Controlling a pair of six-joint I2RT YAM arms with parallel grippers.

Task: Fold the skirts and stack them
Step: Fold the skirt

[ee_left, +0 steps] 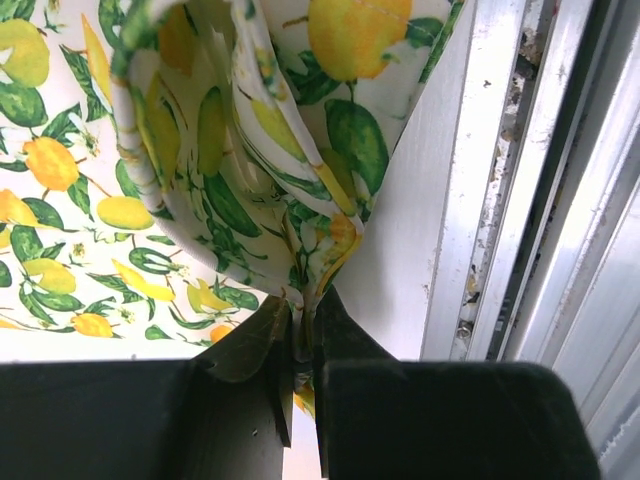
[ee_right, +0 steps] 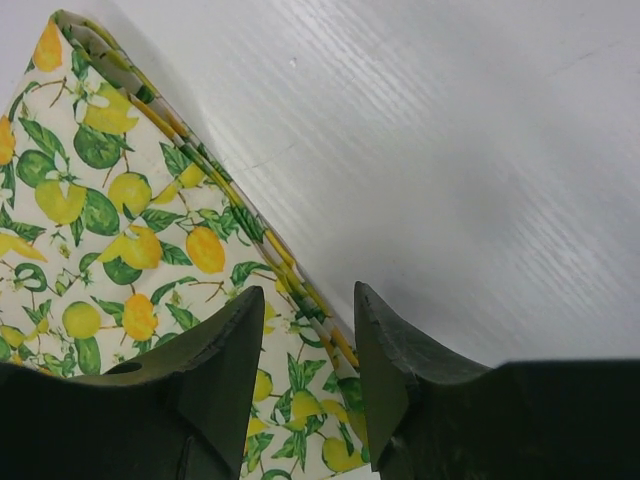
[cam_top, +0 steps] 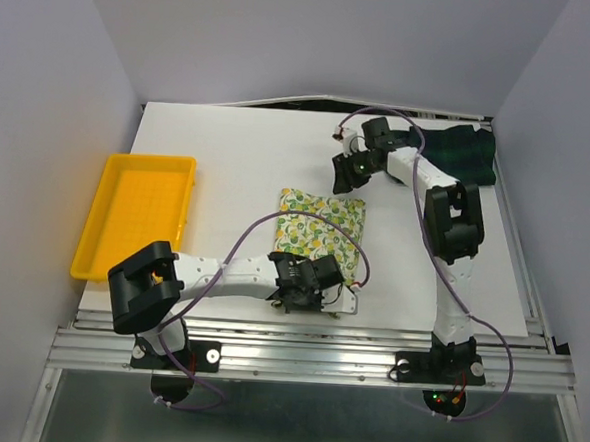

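Note:
The lemon-print skirt [cam_top: 320,228] lies folded mid-table, its near edge lifted. My left gripper [cam_top: 303,295] is at that near edge, shut on a bunched fold of the lemon cloth [ee_left: 250,150], which rises from between the fingertips [ee_left: 303,325]. My right gripper [cam_top: 346,172] hangs over the skirt's far right corner. It is open, and the layered edge of the skirt [ee_right: 120,220] runs between its fingertips [ee_right: 308,310]; I cannot tell if they touch it. The plaid skirt [cam_top: 462,151] lies bunched at the far right corner, behind the right arm.
A yellow tray [cam_top: 140,212] sits on the left side of the white table [cam_top: 239,157]. The metal rail at the table's near edge [ee_left: 520,200] runs just beside the left gripper. Walls close in the left, right and back.

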